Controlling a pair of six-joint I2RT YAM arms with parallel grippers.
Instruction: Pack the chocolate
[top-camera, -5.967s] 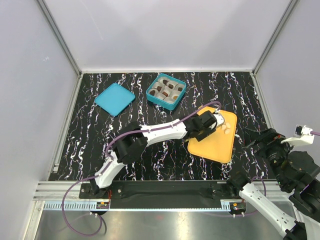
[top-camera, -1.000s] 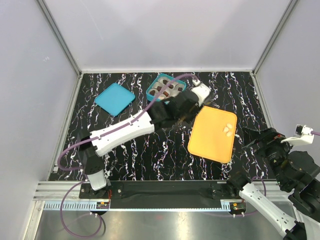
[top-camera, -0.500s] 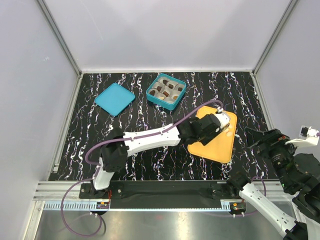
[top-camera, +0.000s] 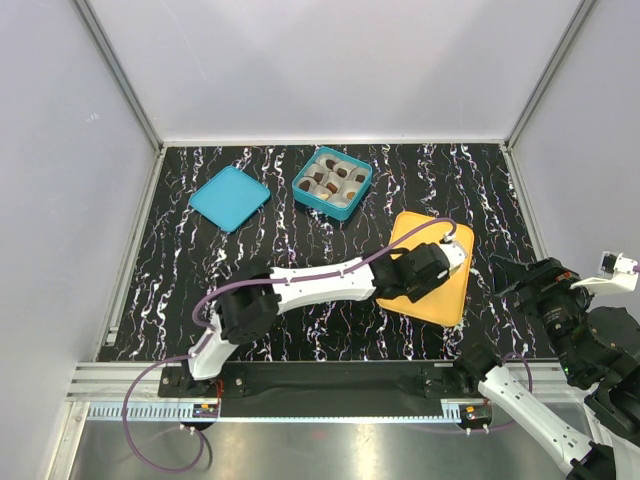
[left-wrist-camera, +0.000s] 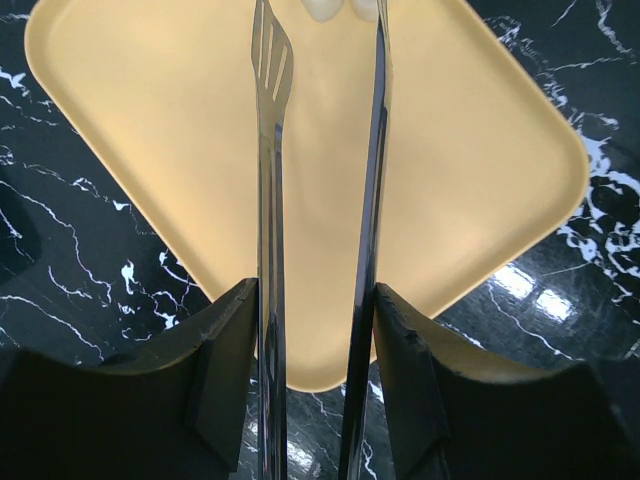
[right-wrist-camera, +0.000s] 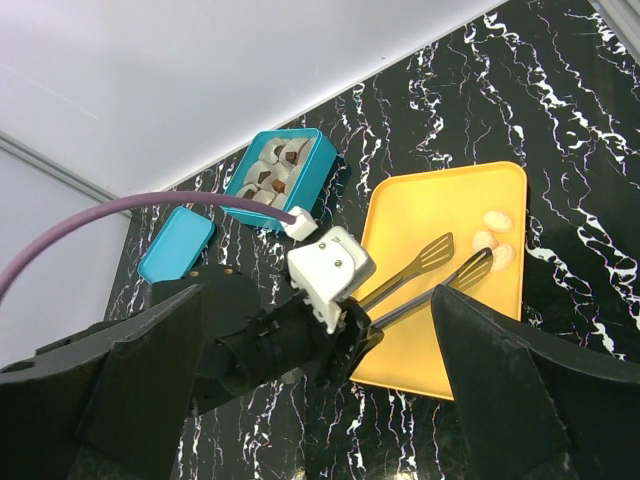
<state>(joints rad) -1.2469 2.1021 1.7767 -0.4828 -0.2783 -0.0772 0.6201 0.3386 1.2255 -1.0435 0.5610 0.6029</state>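
My left gripper (left-wrist-camera: 315, 380) is shut on a pair of metal tongs (left-wrist-camera: 270, 200), whose slotted tips reach over the yellow tray (left-wrist-camera: 150, 100). Three pale cream chocolate pieces (right-wrist-camera: 497, 220) lie near the tray's far right corner. In the right wrist view one tong tip (right-wrist-camera: 472, 268) sits just beside them, and nothing shows between the tips. More chocolate, mostly dark brown, sits in grey paper cups inside the teal box (top-camera: 332, 182). My right gripper (right-wrist-camera: 320, 400) hangs open, high off the table at the right, holding nothing.
The teal lid (top-camera: 229, 197) lies flat at the back left of the black marbled table. The left arm's purple cable (top-camera: 330, 268) loops over the table's middle. White walls enclose the table on three sides.
A second ago the left arm was at the teal box. It has swung back right and now holds the tongs over the yellow tray. The right arm has barely moved.
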